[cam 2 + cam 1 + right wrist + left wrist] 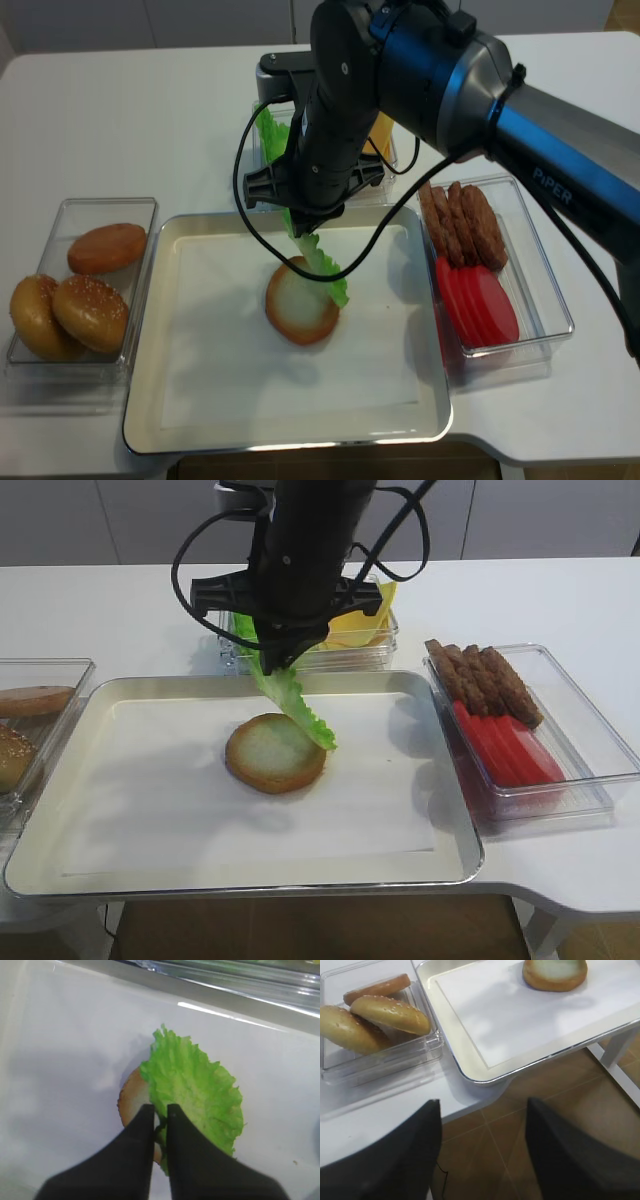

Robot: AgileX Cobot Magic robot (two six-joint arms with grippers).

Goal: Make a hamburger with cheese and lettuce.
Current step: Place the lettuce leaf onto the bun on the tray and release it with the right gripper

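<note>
**Lettuce held over the bun half**

The right gripper (160, 1110) hung above the middle of the tray (440, 865), its two black fingers (142, 1130) drawn almost together and pinching the upper edge of the lettuce (197, 1092). The leaf drooped from that pinch and slanted down to the right, its lower frilly edge reaching the right rim of the bun half (272, 755), which lay cut face up on the white paper lining the tray. From the wrist view the leaf covered most of the bun, leaving only a brown crescent on the left. Whether the leaf tip actually rested on the bun or hung just above it could not be told.

The left gripper (482, 1125) sat off the table's front-left corner over the brown floor, its dark fingers spread well apart with nothing between them; both were blurred and cut off by the frame.

The cheese (362, 623) lay in a clear container behind the tray, largely hidden by the right arm and its cables. Sesame buns (390, 1012) sat in a container to the left, and tomato slices (505, 750) with brown patties (485, 680) in one to the right
</note>
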